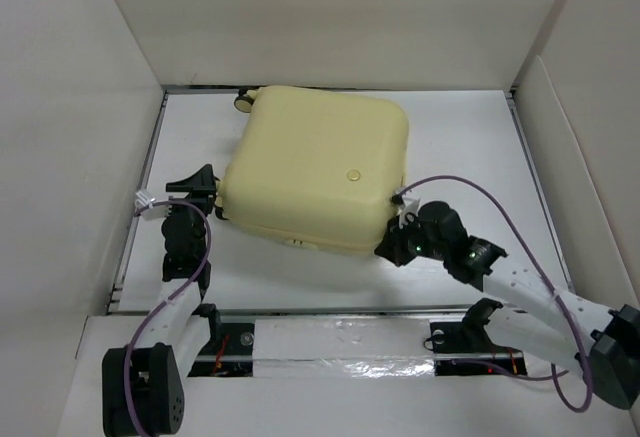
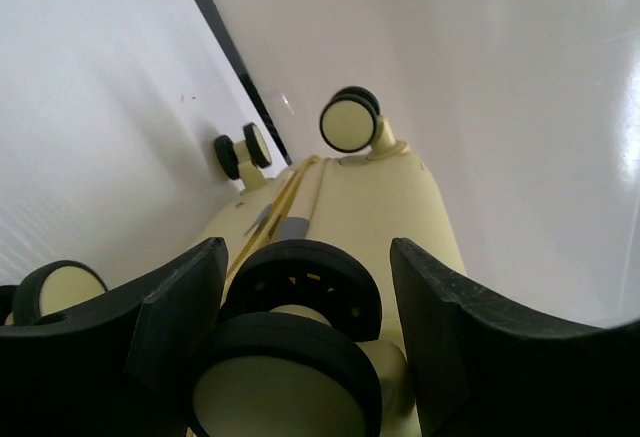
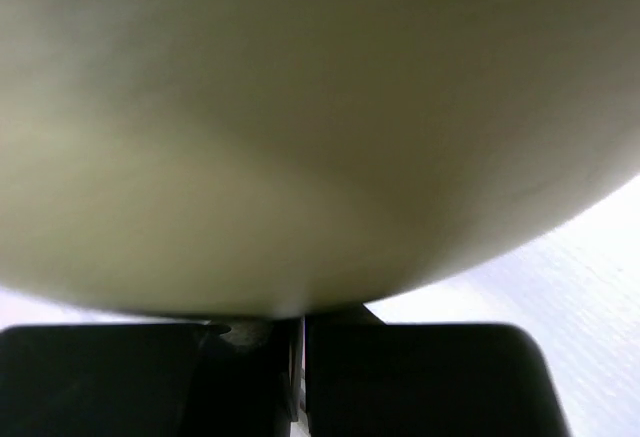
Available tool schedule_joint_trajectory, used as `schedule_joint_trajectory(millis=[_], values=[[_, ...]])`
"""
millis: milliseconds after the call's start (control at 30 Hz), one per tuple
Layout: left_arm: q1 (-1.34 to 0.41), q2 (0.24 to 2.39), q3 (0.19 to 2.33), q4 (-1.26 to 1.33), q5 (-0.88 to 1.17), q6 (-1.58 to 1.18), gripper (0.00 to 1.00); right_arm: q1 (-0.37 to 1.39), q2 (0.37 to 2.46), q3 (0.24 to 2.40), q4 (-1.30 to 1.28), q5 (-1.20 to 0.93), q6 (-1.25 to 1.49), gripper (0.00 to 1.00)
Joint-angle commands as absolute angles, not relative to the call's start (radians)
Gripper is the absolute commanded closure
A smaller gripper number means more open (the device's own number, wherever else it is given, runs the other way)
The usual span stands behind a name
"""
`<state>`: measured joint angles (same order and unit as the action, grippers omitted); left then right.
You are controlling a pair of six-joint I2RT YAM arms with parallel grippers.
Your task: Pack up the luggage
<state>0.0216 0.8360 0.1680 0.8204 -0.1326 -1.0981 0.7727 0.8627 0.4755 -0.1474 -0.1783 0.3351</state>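
The luggage (image 1: pixel 315 162), a pale yellow hard-shell suitcase, lies shut and flat on the white table, its round emblem (image 1: pixel 352 173) facing up. My left gripper (image 1: pixel 203 195) is at its left side. In the left wrist view, the left gripper (image 2: pixel 305 307) is closed on a yellow-and-black wheel (image 2: pixel 285 367). More wheels (image 2: pixel 350 122) show further along the shell. My right gripper (image 1: pixel 392 242) is shut and pushed against the suitcase's near right corner. In the right wrist view the shell (image 3: pixel 300 107) fills the frame just above the right gripper (image 3: pixel 302 357).
White walls (image 1: pixel 70 137) box in the table on the left, back and right. The suitcase's far left wheel (image 1: pixel 243 100) sits near the back wall. A taped metal rail (image 1: pixel 340 342) runs along the near edge between the arm bases.
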Motion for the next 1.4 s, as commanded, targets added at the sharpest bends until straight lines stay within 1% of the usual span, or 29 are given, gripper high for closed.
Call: schedule_joint_trajectory(millis=[0, 67, 133, 233, 267, 300, 333, 367, 400, 433, 467, 567, 633, 667, 733, 767, 800, 933, 967, 1000, 1067, 1100, 1133, 1200, 1233, 1267, 1300, 1333, 1367], values=[[-0.032, 0.796, 0.132, 0.87, 0.09, -1.026, 1.0, 0.596, 0.935, 0.711, 0.273, -0.426, 0.302, 1.0], [-0.032, 0.801, 0.118, 0.885, 0.112, -1.026, 1.0, 0.473, 1.015, 0.805, 0.273, -0.549, 0.302, 1.0], [-0.041, 0.802, 0.11, 0.89, 0.117, -1.017, 1.0, 0.416, 1.038, 0.828, 0.258, -0.578, 0.292, 1.0], [-0.06, 0.821, 0.11, 0.897, 0.129, -0.999, 1.0, 0.371, 0.974, 0.72, 0.229, -0.52, 0.281, 1.0], [-0.06, 0.831, 0.11, 0.902, 0.138, -0.994, 1.0, 0.391, 0.886, 0.59, 0.204, -0.496, 0.287, 1.0], [-0.06, 0.834, 0.11, 0.902, 0.144, -0.98, 1.0, 0.481, 0.833, 0.502, 0.215, -0.467, 0.311, 1.0], [-0.06, 0.838, 0.11, 0.902, 0.143, -0.971, 1.0, 0.542, 0.783, 0.409, 0.244, -0.378, 0.421, 1.0], [-0.06, 0.845, 0.11, 0.903, 0.14, -0.968, 1.0, 0.614, 0.709, 0.318, 0.358, -0.33, 0.493, 1.0], [-0.069, 0.854, 0.112, 0.911, 0.137, -0.966, 1.0, 0.688, 0.697, 0.172, 0.447, -0.289, 0.567, 1.0], [-0.08, 0.865, 0.113, 0.92, 0.133, -0.968, 1.0, 0.819, 0.704, 0.151, 0.518, -0.191, 0.628, 1.0], [-0.08, 0.885, 0.114, 0.942, 0.136, -0.972, 1.0, 0.866, 0.722, 0.175, 0.485, -0.143, 0.612, 1.0], [-0.091, 0.896, 0.098, 0.983, 0.147, -1.002, 1.0, 0.93, 0.903, 0.482, 0.312, -0.066, 0.47, 1.0], [-0.091, 0.881, 0.101, 0.971, 0.147, -0.999, 1.0, 0.869, 0.954, 0.529, 0.304, -0.07, 0.414, 1.0], [-0.091, 0.865, 0.104, 0.935, 0.135, -0.991, 1.0, 0.759, 0.974, 0.537, 0.348, -0.148, 0.397, 1.0], [-0.091, 0.853, 0.113, 0.923, 0.129, -0.977, 1.0, 0.642, 1.012, 0.545, 0.412, -0.294, 0.397, 1.0], [-0.091, 0.853, 0.123, 0.899, 0.124, -0.967, 1.0, 0.555, 1.022, 0.548, 0.432, -0.295, 0.397, 1.0], [-0.091, 0.853, 0.127, 0.893, 0.121, -0.965, 1.0, 0.516, 1.031, 0.555, 0.448, -0.346, 0.399, 1.0], [-0.103, 0.87, 0.153, 0.899, 0.123, -0.968, 1.0, 0.327, 1.075, 0.687, 0.394, -0.466, 0.344, 1.0], [-0.103, 0.874, 0.156, 0.896, 0.123, -0.966, 1.0, 0.293, 1.066, 0.734, 0.333, -0.468, 0.339, 1.0], [-0.103, 0.874, 0.158, 0.89, 0.121, -0.963, 1.0, 0.238, 1.054, 0.745, 0.287, -0.477, 0.327, 1.0], [-0.103, 0.87, 0.166, 0.855, 0.106, -0.96, 1.0, 0.229, 0.982, 0.7, 0.258, -0.518, 0.327, 1.0], [-0.103, 0.867, 0.169, 0.844, 0.1, -0.956, 1.0, 0.245, 0.95, 0.572, 0.274, -0.523, 0.348, 1.0], [-0.103, 0.868, 0.173, 0.838, 0.095, -0.947, 1.0, 0.323, 0.916, 0.493, 0.299, -0.519, 0.377, 1.0], [-0.103, 0.871, 0.17, 0.851, 0.094, -0.945, 1.0, 0.466, 0.884, 0.335, 0.54, -0.477, 0.553, 1.0], [-0.103, 0.874, 0.164, 0.859, 0.095, -0.945, 1.0, 0.548, 0.905, 0.281, 0.599, -0.435, 0.59, 1.0], [-0.103, 0.885, 0.161, 0.877, 0.098, -0.956, 1.0, 0.68, 0.935, 0.314, 0.579, -0.354, 0.581, 1.0], [-0.112, 0.891, 0.158, 0.887, 0.101, -0.96, 1.0, 0.722, 0.972, 0.368, 0.545, -0.329, 0.553, 1.0], [-0.112, 0.894, 0.155, 0.893, 0.1, -0.963, 1.0, 0.747, 1.041, 0.485, 0.505, -0.315, 0.522, 1.0], [-0.112, 0.896, 0.156, 0.891, 0.098, -0.965, 1.0, 0.77, 1.069, 0.527, 0.455, -0.301, 0.488, 1.0]])
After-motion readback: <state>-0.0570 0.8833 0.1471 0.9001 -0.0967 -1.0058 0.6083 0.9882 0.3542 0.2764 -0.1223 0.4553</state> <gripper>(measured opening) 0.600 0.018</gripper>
